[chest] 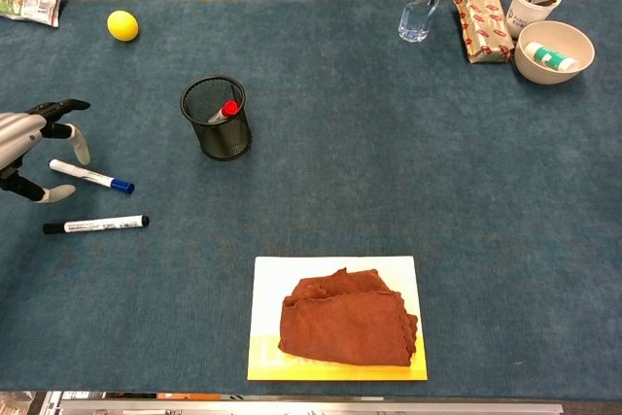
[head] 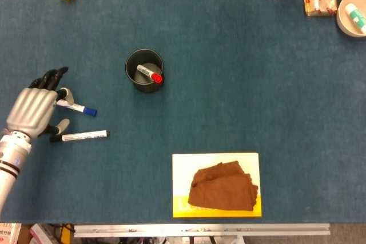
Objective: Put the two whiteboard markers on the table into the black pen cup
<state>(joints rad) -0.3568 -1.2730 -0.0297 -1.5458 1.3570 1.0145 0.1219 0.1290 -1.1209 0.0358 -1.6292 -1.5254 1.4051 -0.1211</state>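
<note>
At the left edge of the head view, the left hand (head: 33, 111) hovers over the desk (head: 240, 101) with its fingers (head: 50, 78) spread and holding nothing. The right hand does not appear in either view.

Two markers lie on the desk just beside this hand. The blue-capped marker (head: 76, 107) lies at centre left of the frame. Its long axis runs left to right, tilted slightly downward toward the right, with the cap at the right end. Its white left end sits directly under the thumb side of the hand; contact cannot be confirmed from either view. The black-capped marker (head: 80, 136) lies just below it, nearly horizontal. Its left end is close to the lower finger, and here too contact cannot be confirmed.

The black pen cup (head: 144, 70) stands to the upper right of both markers, well apart from the hand. It already contains a red-capped marker (head: 150, 74) leaning against the wall.

Judgement: the left hand is the only candidate for the pick, since both markers extend rightward from it. The blue-capped marker is the more probable first target. The chest view shows the open fingers bracketing its left end (chest: 64, 168). Closing across the barrel, perpendicular to the long axis, is the grasp indicated.
</note>
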